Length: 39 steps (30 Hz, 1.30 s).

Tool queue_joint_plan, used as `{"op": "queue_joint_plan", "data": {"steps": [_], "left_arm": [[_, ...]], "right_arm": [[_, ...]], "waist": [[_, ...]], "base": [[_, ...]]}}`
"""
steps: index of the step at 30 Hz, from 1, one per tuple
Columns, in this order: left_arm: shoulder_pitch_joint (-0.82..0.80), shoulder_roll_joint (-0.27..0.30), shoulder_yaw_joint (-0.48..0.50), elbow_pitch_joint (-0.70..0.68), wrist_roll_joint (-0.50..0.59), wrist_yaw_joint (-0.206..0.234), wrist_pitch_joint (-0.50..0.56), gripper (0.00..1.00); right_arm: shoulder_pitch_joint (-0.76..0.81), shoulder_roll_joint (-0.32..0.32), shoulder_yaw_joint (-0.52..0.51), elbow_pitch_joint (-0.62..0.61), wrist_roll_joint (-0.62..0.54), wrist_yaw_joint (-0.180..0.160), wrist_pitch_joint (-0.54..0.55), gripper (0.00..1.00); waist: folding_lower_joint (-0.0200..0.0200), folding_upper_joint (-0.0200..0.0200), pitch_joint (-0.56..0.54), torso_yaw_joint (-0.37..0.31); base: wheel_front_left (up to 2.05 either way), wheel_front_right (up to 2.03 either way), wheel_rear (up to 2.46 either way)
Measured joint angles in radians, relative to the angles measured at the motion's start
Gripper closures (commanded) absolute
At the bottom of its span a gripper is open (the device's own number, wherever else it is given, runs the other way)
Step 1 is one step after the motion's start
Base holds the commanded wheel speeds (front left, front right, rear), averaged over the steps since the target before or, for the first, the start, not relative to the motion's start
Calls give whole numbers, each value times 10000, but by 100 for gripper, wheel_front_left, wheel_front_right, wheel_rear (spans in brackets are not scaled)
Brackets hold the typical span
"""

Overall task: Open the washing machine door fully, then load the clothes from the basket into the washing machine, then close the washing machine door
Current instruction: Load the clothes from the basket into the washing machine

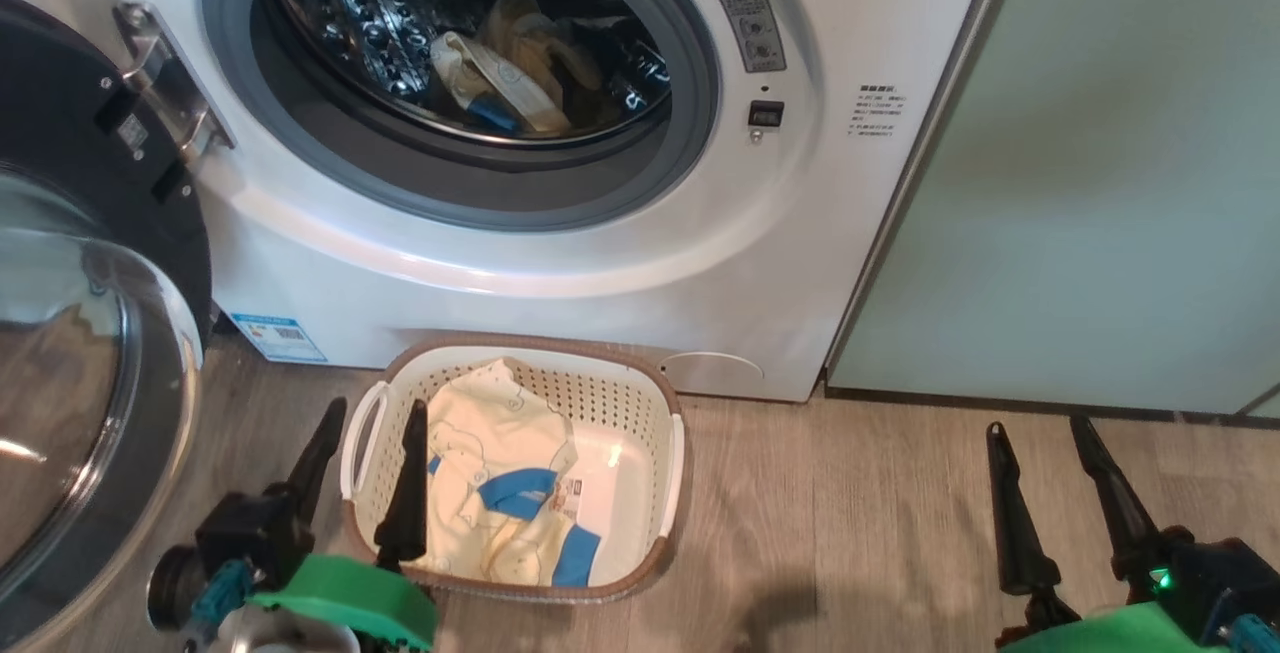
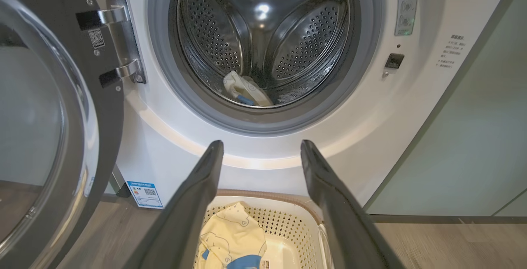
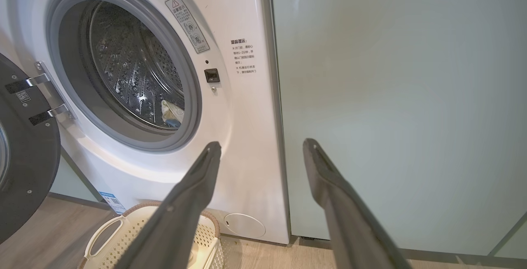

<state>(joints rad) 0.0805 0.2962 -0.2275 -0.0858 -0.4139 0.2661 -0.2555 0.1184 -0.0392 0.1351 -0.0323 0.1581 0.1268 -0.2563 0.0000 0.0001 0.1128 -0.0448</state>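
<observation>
Washing machine door [image 1: 90,353] swung open, cream clothes [image 1: 500,473] in drum [image 1: 390,33] and basket [image 1: 640,378], left claw [image 1: 375,413] and right claw [image 1: 1038,428] spread wide, empty

A home laundry corner: white front-loading washing machine [image 1: 560,263] built in beside pale green cabinet panel [image 1: 1080,183], on grey wood-look plank floor [image 1: 850,523].

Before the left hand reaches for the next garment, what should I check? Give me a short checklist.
1. Washing machine door swung wide open: ok.
2. Drum mouth unblocked, cream garment lying inside: ok.
3. Clothes left in the basket to grab: ok.
4. Left hand open, empty, at the basket's left side: ok.
5. Right hand open, empty, over the floor: ok.
6. More garments beneath the top one: cannot tell.
</observation>
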Motion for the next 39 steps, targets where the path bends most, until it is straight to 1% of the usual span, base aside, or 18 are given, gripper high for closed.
{"op": "queue_joint_plan", "data": {"steps": [4, 9, 16, 21, 24, 31, 39], "left_arm": [[-160, -56, -109, 454, -125, -276, 73, 0], [-845, -249, -389, 1476, -385, -717, 194, 0], [-2256, -516, -715, 3565, -700, -1557, 272, 0], [-3599, -696, -1001, 5204, -823, -2205, 382, 0], [-4454, -756, -1064, 6172, -823, -2500, 453, 0], [-6244, -832, -1179, 8161, -819, -2997, 474, 0], [-7849, -706, -1225, 9768, -826, -3436, 593, 0]], "right_arm": [[-22, 0, 6, -48, 0, 0, -2, 0], [-88, 0, 40, -142, 0, 0, 0, 0], [-669, 0, 27, -305, 0, 0, -2, 0], [-1129, 0, 36, -447, 44, 0, -2, 0], [-1483, 0, 42, -529, 107, 0, -2, 0], [-2296, -4, 157, -740, 364, 0, -2, 0], [-3234, -8, 466, -936, 821, 0, -2, 0]], "waist": [[0, 0, 204, -1], [1, 0, 637, -47], [2, 0, 1562, -169], [3, 0, 2434, -285], [3, 0, 3010, -377], [3, -1, 4407, -646], [3, -1, 6014, -1175]], "base": [[0, 0, 0], [0, 0, 0], [0, 0, 0], [0, 0, 0], [0, 0, 0], [0, 0, 0], [0, 0, 0]]}}
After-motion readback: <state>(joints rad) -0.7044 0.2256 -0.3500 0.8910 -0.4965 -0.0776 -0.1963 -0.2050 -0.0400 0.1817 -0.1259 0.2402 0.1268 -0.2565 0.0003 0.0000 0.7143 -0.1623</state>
